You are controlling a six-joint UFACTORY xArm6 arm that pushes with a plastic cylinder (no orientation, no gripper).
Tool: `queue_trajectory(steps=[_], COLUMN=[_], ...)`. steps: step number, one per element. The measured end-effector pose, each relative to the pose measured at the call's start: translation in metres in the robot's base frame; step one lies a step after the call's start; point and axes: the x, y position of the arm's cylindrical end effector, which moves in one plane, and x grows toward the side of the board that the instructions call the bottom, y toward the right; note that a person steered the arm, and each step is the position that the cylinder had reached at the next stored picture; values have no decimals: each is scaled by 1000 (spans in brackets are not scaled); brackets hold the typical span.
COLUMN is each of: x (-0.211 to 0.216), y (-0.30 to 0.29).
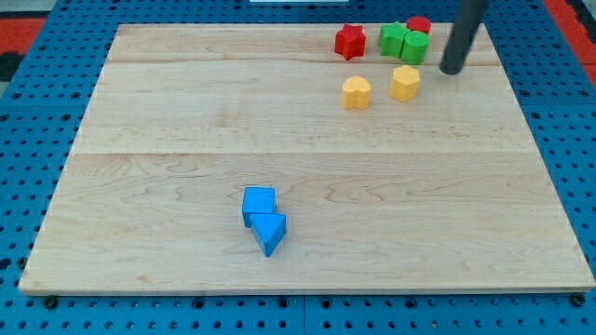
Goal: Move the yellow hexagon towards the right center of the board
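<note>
The arm carries no claw; it ends in a straight dark rod, so no spread or pinching state applies. The rod enters from the upper right of the frame and slants down to my tip [452, 69], which rests on the worktop [279, 130], a pale wooden board lying on a blue perforated base [28, 102].

The yellow hexagon [405, 82] lies in the upper right part of the frame, well above the board's mid-height. My tip stands just beside it, to the view's right and slightly toward the view's top, with a narrow gap of bare wood between them; contact is not visible.

To the view's left of the yellow hexagon, near but apart, lies a second yellow block [356, 92] with a notched top edge, roughly heart-shaped.

Above these two, along the view's top edge of the board, sits a cluster:
- a red star-shaped block [350, 41], furthest to the view's left and standing apart from the others;
- a green block [393, 38] of blocky outline, shape not clear;
- a green rounded block [414, 46], touching the first green one and directly above the yellow hexagon;
- a red cylinder [419, 23] behind the green pair, partly hidden.

In the lower centre of the frame, well apart from everything else, two blue blocks touch: a blue square block [258, 203] and, just below and to its right, a blue triangular block [270, 233].
</note>
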Motion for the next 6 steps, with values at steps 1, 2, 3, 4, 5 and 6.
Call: queue_trajectory(steps=[1, 2, 3, 4, 5, 6], x=[1, 31, 24, 22, 21, 26], y=[-53, -70, -70, -66, -38, -66])
